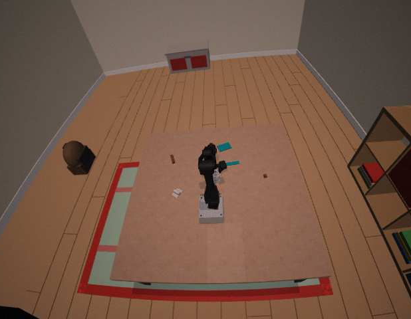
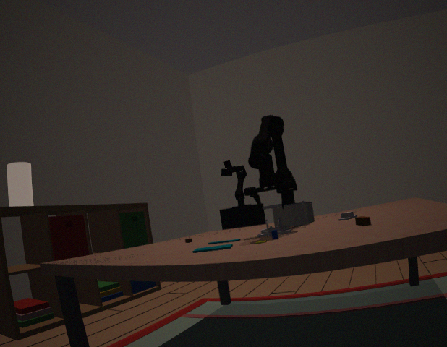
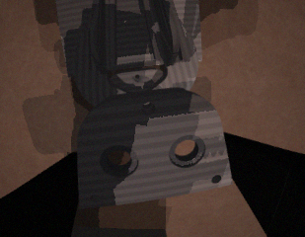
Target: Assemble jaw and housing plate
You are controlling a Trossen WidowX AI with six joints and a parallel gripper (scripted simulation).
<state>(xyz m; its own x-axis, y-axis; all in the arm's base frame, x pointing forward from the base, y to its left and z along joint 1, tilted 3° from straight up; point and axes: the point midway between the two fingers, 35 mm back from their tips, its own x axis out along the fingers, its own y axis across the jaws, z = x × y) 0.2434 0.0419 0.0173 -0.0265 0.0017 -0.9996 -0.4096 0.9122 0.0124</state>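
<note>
The gripper (image 3: pixel 153 153) (image 2: pixel 269 206) is shut on the grey housing plate (image 3: pixel 157 178), one black finger at each side edge. The plate has a rounded far edge, two ringed holes and smaller holes. In the exterior view the gripper is above the base assembly (image 2: pixel 270 233) (image 1: pixel 215 174). In the wrist view the grey base (image 3: pixel 191 81) shows beyond the plate, with two long upright jaw parts (image 3: pixel 109 35) (image 3: pixel 164 35) side by side. The plate hides its near part. Shadow hides the pins and whether the teeth mesh.
Two teal plates (image 1: pixel 224 147) (image 1: pixel 232 163) (image 2: pixel 213 248) lie near the base assembly. A blue piece (image 2: pixel 274 234) and a yellow piece (image 2: pixel 259 241) are beside it. White parts (image 1: pixel 177 193) (image 2: pixel 347 215) and brown blocks (image 1: pixel 172 159) (image 1: pixel 265 175) (image 2: pixel 362 220) lie farther out.
</note>
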